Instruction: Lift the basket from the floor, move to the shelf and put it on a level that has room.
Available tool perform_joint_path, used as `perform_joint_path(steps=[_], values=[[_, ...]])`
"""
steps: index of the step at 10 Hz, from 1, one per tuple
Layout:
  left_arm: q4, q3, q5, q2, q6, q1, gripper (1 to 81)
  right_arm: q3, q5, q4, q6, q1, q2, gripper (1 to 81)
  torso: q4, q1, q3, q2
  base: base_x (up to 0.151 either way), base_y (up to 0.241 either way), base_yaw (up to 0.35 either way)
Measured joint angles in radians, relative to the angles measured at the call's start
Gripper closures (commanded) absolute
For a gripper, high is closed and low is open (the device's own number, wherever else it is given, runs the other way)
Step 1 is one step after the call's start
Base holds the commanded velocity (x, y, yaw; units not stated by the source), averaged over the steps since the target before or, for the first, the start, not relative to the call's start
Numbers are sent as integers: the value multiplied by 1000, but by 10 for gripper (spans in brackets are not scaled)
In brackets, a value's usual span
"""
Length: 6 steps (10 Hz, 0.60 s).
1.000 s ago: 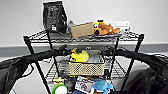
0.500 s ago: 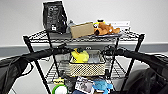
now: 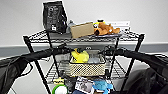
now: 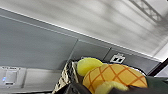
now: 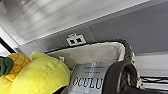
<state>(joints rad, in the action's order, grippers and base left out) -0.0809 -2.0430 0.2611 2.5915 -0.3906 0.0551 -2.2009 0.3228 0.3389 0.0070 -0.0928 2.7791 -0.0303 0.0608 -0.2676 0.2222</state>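
Resting on the shelf (image 3: 135, 47), the basket (image 3: 87, 67) sits between both arms; jaws' state apparently hidden.

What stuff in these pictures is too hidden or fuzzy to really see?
- Head view: the cream woven basket hides what lies under the yellow plush toy.
- Head view: the small items on the black wire rack's lower tier are cut off by the picture's edge.
- Right wrist view: the grey box's lettering is partly blocked by a dark robot part.
- Both grippers' fingers: too blurred to make out.
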Motion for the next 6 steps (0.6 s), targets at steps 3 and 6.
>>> perform_joint_path(steps=[3, 6], values=[[0, 27, -7, -19, 0, 3, 10, 1, 3, 1, 2, -1, -14, 10, 0, 0, 0, 0, 0, 0, 0], [0, 141, -13, -97, -1, -2, 10, 60, 3, 1, 6, -1, -53, 10, 0, 0, 0, 0, 0, 0, 0]])
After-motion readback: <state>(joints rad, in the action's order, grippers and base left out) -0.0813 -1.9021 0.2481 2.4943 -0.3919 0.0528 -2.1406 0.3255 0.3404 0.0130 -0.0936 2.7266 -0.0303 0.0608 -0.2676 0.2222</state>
